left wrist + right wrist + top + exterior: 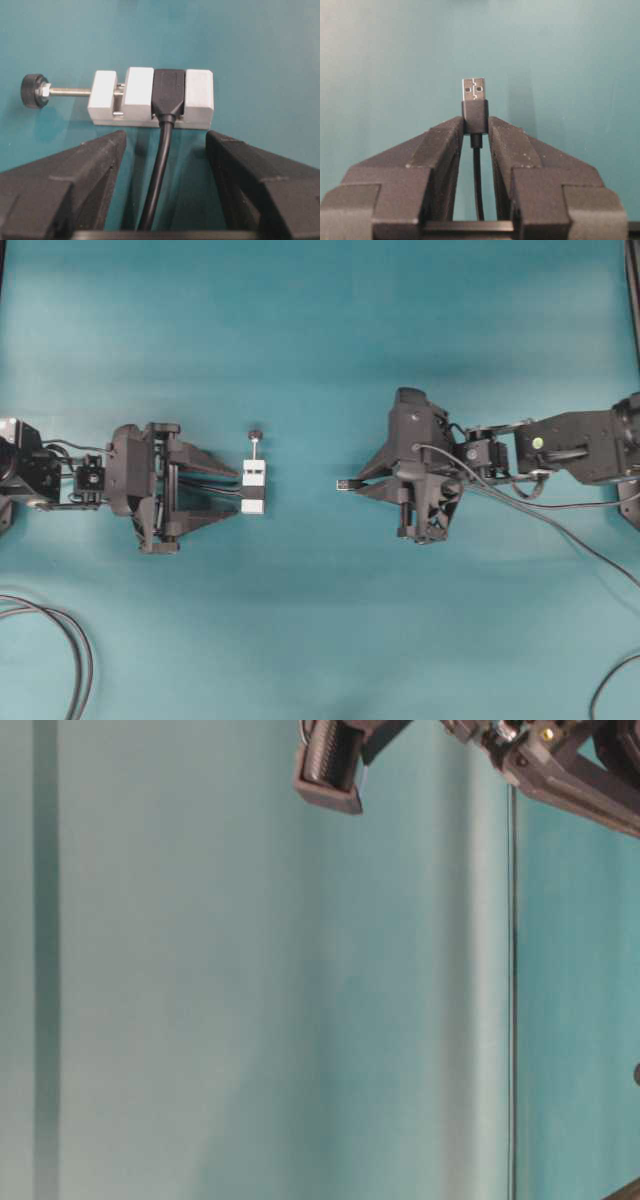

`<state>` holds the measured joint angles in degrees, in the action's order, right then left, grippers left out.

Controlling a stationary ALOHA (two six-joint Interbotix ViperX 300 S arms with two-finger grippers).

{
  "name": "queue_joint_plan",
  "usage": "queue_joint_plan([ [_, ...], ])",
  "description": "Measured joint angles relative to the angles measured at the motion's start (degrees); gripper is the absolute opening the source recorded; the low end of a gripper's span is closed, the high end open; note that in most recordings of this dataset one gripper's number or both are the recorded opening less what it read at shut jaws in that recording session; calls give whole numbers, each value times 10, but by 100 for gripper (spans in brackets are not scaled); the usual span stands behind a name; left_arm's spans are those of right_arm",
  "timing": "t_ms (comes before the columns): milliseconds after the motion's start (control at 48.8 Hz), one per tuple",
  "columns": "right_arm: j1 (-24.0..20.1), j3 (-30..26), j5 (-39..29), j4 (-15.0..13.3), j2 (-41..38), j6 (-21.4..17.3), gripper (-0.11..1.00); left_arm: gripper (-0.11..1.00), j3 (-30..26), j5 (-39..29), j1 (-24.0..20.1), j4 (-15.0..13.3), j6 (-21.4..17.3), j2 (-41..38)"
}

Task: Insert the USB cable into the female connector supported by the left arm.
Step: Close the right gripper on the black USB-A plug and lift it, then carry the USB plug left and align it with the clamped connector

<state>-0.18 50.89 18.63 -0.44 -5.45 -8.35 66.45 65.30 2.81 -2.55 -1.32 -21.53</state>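
The female connector (254, 487) is a white block on the teal table, with a black socket (169, 92) clamped in it, a metal pin with a black knob (34, 91) and a black cable tail (159, 175). My left gripper (240, 492) stands open just behind the block; its fingertips (112, 142) flank the tail and touch nothing. My right gripper (360, 483) is shut on the dark body of the USB cable plug (474, 100). The metal tip (343, 484) points left toward the block, with a clear gap between them.
Loose black cables loop at the table's bottom left (75, 645) and trail off to the right (590, 545). In the table-level view a ribbed arm part (330, 765) and more dark arm parts show at the top edge.
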Motion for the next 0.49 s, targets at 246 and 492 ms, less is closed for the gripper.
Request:
queue_joint_plan([
  [246, -4, -43, -44, 0, -15, 0, 20, 75, -10, 5, 1, 0, 0, -11],
  [492, -5, -77, -98, -1, -20, 0, 20, 69, -8, 6, -3, 0, -3, -11],
])
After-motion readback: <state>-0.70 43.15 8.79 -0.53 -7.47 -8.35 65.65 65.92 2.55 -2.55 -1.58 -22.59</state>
